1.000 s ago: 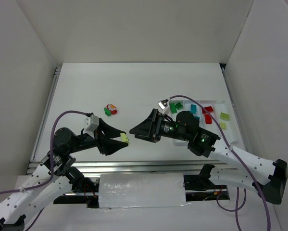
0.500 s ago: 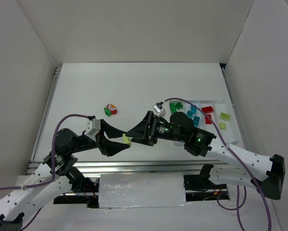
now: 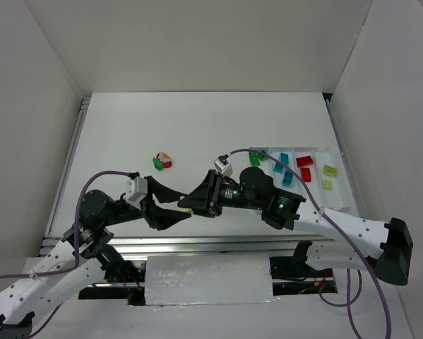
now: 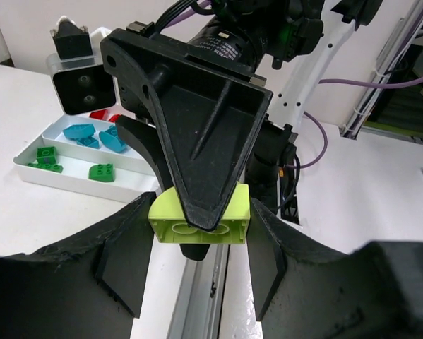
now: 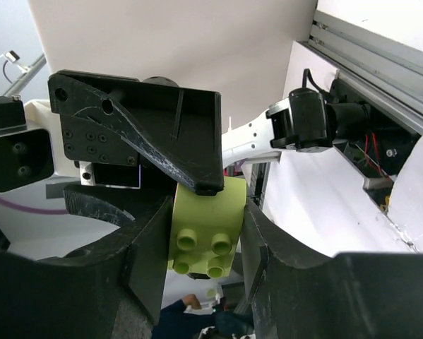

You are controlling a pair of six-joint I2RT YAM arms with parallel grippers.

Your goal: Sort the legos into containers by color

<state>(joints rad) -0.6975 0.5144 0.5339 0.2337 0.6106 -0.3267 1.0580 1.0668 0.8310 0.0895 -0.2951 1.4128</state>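
A pale yellow-green lego (image 3: 187,210) hangs above the table's near edge between both grippers. My left gripper (image 3: 181,212) is shut on its sides; in the left wrist view the lego (image 4: 165,220) shows its hollow underside between my fingers (image 4: 126,258). My right gripper (image 3: 194,205) meets it from the right and is shut on it crosswise. In the right wrist view the studded face of the lego (image 5: 203,233) sits between that gripper's pads (image 5: 153,254). The white containers (image 3: 340,201) lie at right, holding green (image 3: 254,157), teal (image 3: 282,164), red (image 3: 304,167) and yellow-green (image 3: 329,171) legos.
A small cluster of loose legos (image 3: 162,162), green, red and yellow, lies on the table left of centre. An aluminium rail (image 3: 218,244) runs along the near edge under the grippers. White walls enclose the table on three sides.
The right gripper moved left to the held lego and shut on it. The left gripper kept its grip and stayed nearly in place.
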